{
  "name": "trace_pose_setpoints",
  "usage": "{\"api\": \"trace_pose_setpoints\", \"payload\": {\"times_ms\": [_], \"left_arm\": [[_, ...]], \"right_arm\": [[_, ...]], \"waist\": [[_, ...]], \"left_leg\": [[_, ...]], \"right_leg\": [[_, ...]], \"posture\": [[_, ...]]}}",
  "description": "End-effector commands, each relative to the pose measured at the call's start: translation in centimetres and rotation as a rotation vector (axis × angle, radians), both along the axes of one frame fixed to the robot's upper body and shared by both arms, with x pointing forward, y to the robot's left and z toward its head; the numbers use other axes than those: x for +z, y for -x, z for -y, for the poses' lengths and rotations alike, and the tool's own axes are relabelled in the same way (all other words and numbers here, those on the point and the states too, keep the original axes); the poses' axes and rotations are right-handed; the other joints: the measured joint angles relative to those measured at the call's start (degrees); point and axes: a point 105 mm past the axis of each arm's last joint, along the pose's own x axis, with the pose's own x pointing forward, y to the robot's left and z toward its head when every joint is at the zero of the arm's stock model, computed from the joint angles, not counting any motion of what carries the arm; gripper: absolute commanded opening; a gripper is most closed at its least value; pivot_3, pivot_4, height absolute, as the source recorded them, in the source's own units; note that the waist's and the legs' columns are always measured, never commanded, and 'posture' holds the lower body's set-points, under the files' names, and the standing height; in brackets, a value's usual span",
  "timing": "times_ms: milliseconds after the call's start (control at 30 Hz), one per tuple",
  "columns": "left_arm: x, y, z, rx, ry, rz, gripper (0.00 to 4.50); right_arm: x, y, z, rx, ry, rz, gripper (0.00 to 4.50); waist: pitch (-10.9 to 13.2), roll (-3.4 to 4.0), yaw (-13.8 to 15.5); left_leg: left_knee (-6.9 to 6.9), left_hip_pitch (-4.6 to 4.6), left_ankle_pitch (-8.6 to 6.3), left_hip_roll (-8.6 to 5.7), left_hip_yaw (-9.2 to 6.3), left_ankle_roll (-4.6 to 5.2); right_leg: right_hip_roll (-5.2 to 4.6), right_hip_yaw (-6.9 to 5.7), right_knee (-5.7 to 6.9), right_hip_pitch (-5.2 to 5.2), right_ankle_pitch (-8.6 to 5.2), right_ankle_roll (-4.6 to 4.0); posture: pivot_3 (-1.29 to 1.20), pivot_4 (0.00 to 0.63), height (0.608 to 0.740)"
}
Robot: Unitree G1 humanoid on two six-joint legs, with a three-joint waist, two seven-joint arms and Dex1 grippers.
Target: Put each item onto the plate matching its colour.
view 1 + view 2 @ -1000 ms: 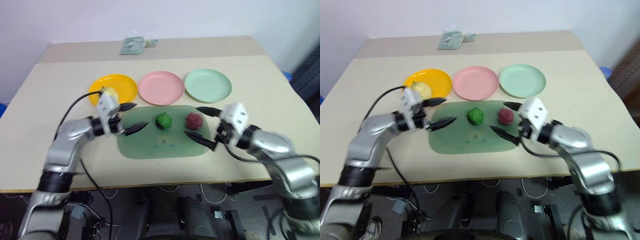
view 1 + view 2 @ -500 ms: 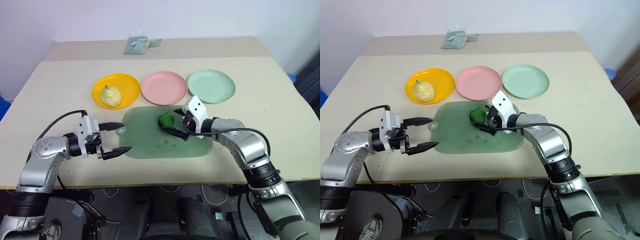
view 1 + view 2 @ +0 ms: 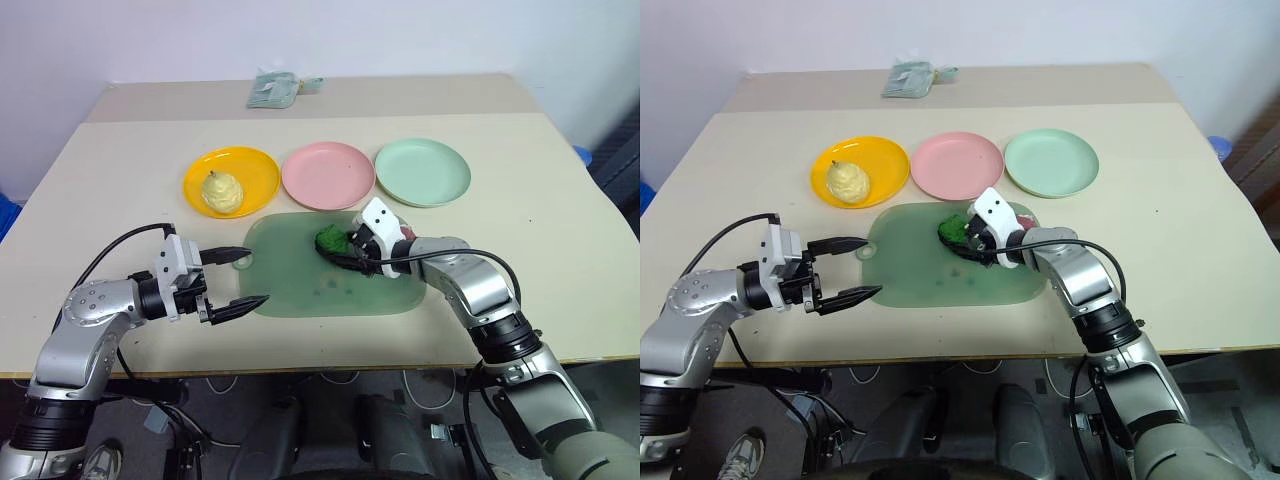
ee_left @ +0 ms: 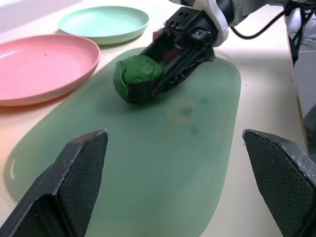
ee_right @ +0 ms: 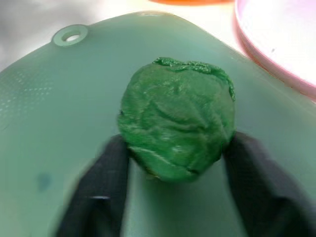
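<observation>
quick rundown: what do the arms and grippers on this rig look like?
Both arms are silver-grey metallic shells with black bands at the joints. Each wrist carries a white boxy block ahead of a black gripper body. The left gripper and right gripper each have two black tapered fingers with a finely textured inner face. A black cable loops loosely along the outside of each forearm.

Right gripper (image 3: 338, 252) is clamped on the dark green ball (image 3: 329, 240), down on the green mat (image 3: 300, 285). Just beyond that gripper sit the pink plate (image 3: 327, 175) and the mint green plate (image 3: 422, 171). Left gripper (image 3: 243, 279) hovers at the mat's near-left edge, fingers spread wide, nothing between them. Beyond it, the pale yellow ball (image 3: 222, 191) rests on the orange-yellow plate (image 3: 255, 170). Worktop (image 3: 120, 200) carries it all.
</observation>
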Motion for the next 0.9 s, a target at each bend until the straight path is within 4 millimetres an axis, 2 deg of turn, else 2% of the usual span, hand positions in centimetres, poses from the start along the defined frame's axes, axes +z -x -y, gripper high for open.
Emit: {"api": "trace_pose_setpoints", "payload": {"times_ms": [33,133,233,333,433,500,567,667,767,900], "left_arm": [[0.8,0.3,0.2,0.001,0.018,0.031,4.5],[0.8,0.3,0.3,0.007,0.026,0.031,4.5],[0.7,0.2,0.3,0.025,0.035,0.028,4.5],[0.5,-0.2,0.5,0.054,0.034,0.026,4.5],[0.5,-0.7,0.8,0.088,0.034,0.03,4.5],[0.4,-1.1,1.0,0.111,0.029,0.04,4.5],[0.5,-1.4,0.9,0.141,0.02,0.087,4.5],[0.5,-1.6,0.8,0.173,0.028,0.104,4.5],[0.5,-1.6,0.7,0.193,0.037,0.111,4.5],[0.7,-1.5,0.3,0.218,0.043,0.117,4.5]], "right_arm": [[2.3,0.1,-0.3,0.027,-0.049,0.052,1.44],[4.4,0.7,-0.3,0.055,-0.136,0.055,1.44],[8.1,1.6,-0.2,0.102,-0.244,0.081,1.44],[12.5,0.2,1.4,0.053,-0.319,0.164,1.44],[14.3,-2.6,3.9,-0.052,-0.308,0.218,1.44],[13.7,-5.0,6.0,-0.138,-0.226,0.258,1.44],[11.8,-7.3,8.2,-0.217,-0.118,0.28,1.44],[8.9,-9.6,10.9,-0.333,-0.055,0.244,1.44],[6.7,-10.6,12.5,-0.433,-0.003,0.23,1.44],[5.7,-11.1,13.6,-0.525,0.005,0.227,1.44]], "waist": [[0.0,0.0,-0.02],[0.01,0.02,0.0],[0.02,0.03,0.04],[0.03,0.05,0.01],[0.02,0.04,0.01],[0.0,0.0,0.19],[0.0,0.0,0.28],[0.01,0.02,-0.08],[0.04,0.06,-0.87],[0.05,0.07,-1.9]], "left_leg": [[0.0,0.0,0.0,0.0,0.0,0.0],[0.0,0.0,0.0,0.0,0.0,0.0],[0.0,-0.01,0.0,0.0,0.0,0.0],[0.01,0.0,0.0,0.0,0.0,0.0],[-0.02,0.0,0.0,0.0,0.0,0.0],[-0.01,0.01,0.0,0.0,0.0,0.0],[0.01,0.04,0.0,-0.01,0.03,0.0],[-0.01,0.05,0.0,-0.02,0.14,0.01],[-0.11,0.03,0.03,-0.01,0.18,-0.04],[-0.2,0.04,0.12,0.01,0.24,-0.19]], "right_leg": [[0.0,0.0,0.0,0.0,0.0,0.0],[0.0,0.0,0.0,0.0,0.0,0.0],[0.0,0.0,0.0,0.0,0.0,0.0],[-0.01,0.0,0.0,0.0,0.0,0.0],[0.0,0.0,-0.02,0.0,0.0,-0.01],[0.0,-0.02,-0.04,0.04,0.01,-0.01],[-0.01,-0.03,-0.07,0.09,0.01,-0.01],[-0.02,0.01,-0.08,0.08,0.02,-0.01],[-0.02,0.05,-0.04,-0.02,0.02,-0.02],[0.0,0.18,-0.02,-0.09,0.02,-0.03]], "posture": [[0.0,0.15,0.74],[0.0,0.15,0.74],[0.0,0.15,0.74],[0.0,0.15,0.74],[0.0,0.15,0.74],[0.0,0.15,0.74],[0.0,0.15,0.74],[0.0,0.15,0.74],[0.0,0.15,0.74],[0.0,0.15,0.74]]}}
